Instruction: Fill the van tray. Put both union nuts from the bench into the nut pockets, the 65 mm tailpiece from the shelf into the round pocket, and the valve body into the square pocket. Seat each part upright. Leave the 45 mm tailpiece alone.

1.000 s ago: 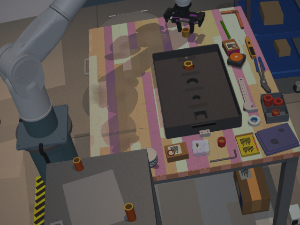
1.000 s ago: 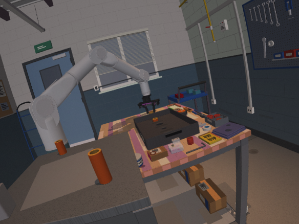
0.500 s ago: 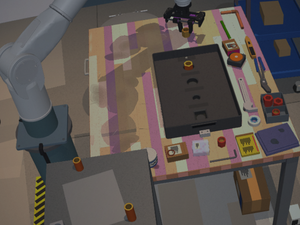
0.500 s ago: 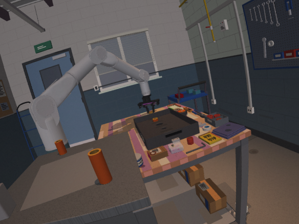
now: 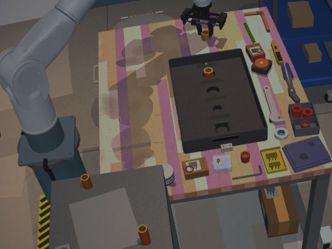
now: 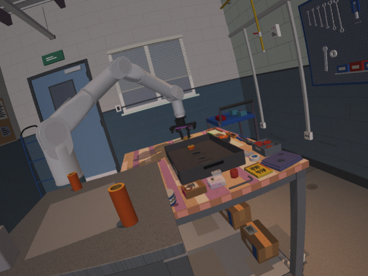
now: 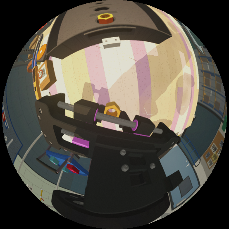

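Note:
My gripper [image 5: 205,31] [image 6: 185,136] [image 7: 112,116] is low over the far end of the bench, just beyond the dark tray [image 5: 217,99] [image 6: 204,154]. A yellow-brass union nut [image 5: 205,35] [image 7: 111,109] sits upright on the bench, gripped by the closed gripper. A second union nut [image 5: 208,72] [image 6: 191,146] [image 7: 105,18] sits upright in the tray's farthest pocket. The tray's other pockets, one for a nut, one round [image 5: 212,90] and one square [image 5: 222,126], are empty. Two orange tailpieces stand on the grey shelf, a short one [image 5: 86,181] [image 6: 74,181] and a taller one [image 5: 143,234] [image 6: 123,204]. I cannot tell which bench part is the valve body.
A grey bin [image 5: 303,118] of red nuts stands at the bench's right edge. A wrench [image 5: 272,104], pliers [image 5: 290,83], tape measure [image 5: 261,65], small boxes [image 5: 195,167], a red fitting [image 5: 245,156] and an Allen key [image 5: 248,174] lie around the tray.

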`<state>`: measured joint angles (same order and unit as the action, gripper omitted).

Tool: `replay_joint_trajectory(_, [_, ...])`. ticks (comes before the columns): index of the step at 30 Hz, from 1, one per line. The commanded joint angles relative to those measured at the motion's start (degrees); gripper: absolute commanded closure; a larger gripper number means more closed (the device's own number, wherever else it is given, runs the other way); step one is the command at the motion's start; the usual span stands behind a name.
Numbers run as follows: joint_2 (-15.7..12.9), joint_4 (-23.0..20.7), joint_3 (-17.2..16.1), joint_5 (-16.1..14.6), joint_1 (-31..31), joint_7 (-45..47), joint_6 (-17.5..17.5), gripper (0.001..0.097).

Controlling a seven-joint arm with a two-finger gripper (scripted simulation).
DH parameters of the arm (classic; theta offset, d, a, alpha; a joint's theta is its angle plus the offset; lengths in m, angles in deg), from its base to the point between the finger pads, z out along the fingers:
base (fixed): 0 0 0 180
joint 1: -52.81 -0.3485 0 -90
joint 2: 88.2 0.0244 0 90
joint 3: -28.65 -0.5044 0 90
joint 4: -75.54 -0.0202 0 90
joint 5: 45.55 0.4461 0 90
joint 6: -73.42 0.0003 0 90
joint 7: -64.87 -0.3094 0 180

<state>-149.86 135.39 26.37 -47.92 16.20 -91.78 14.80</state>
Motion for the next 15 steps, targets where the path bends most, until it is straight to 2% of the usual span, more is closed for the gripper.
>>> replay_joint_trajectory(1, [0.3, -0.1, 0.0, 0.0, 0.0, 0.0, -0.1, 0.0906])
replay_joint_trajectory(7, [1.7, -0.3, 0.0, 0.1, 0.0, 0.0, -1.7, 0.0906])
replay_joint_trajectory(15, [4.7, -1.1, 0.0, 0.2, 0.0, 0.1, -5.4, 0.0906])
